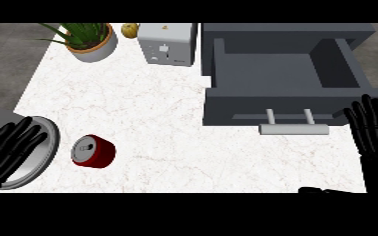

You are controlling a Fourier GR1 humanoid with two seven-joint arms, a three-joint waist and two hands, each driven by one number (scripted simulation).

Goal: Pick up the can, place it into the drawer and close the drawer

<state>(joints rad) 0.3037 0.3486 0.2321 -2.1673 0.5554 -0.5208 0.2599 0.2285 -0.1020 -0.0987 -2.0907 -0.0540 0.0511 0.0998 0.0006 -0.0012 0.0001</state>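
Note:
A red can [94,151] with a silver top stands upright on the white marble counter at the lower left. The dark grey drawer [284,107] stands pulled open at the right, its inside empty and its pale handle [292,128] facing me. My left hand [16,145] rests open at the left edge, fingers straight, over a round plate, a short way left of the can. My right hand [364,127] is open at the right edge, fingers up, just right of the drawer's front. Neither hand touches the can.
A round grey plate [46,152] lies at the left edge beside the can. At the back stand a potted plant [90,40], a white toaster [168,44] and a small yellow object [131,29].

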